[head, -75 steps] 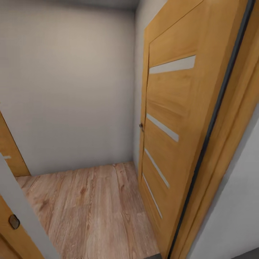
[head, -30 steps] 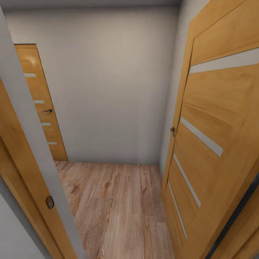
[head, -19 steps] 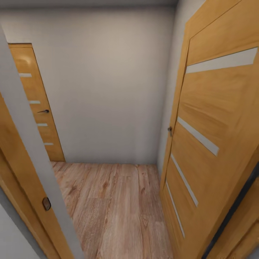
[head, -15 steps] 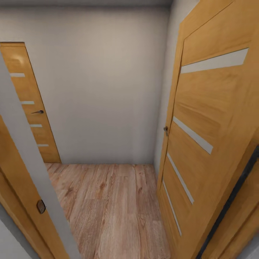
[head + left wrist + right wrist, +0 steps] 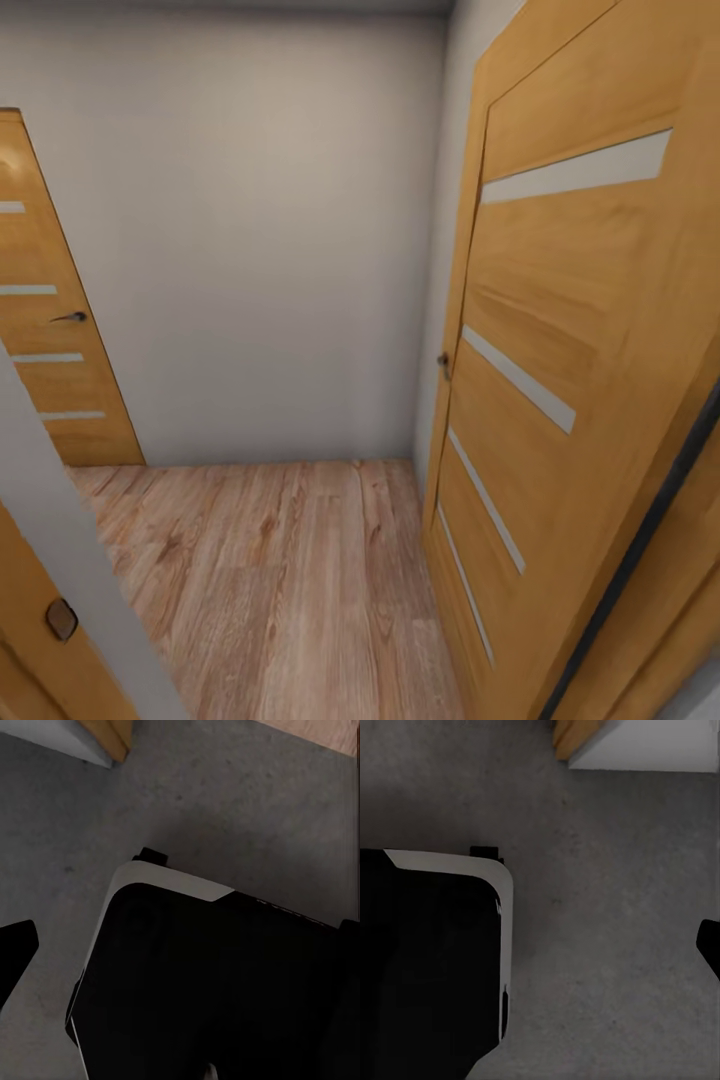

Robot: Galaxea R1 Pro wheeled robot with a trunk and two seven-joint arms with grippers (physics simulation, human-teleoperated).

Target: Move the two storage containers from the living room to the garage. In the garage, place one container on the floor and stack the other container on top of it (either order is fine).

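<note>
The robot faces a small hallway of wood-plank floor (image 5: 270, 580) between a slatted wooden door (image 5: 560, 380) and a white wall (image 5: 250, 250) — in transit, I judge — wrist cameras looking down on grey concrete floor (image 5: 225, 802) beside its base (image 5: 210, 982), each claw's state unreadable, no container in sight.

Head camera pans right versus half a second ago: the far door (image 5: 55, 330) with its handle (image 5: 70, 317) now sits at the left edge, the near door (image 5: 560, 400) fills more of the right side, and the grey wall edge (image 5: 70, 560) takes less of the lower left.
</note>
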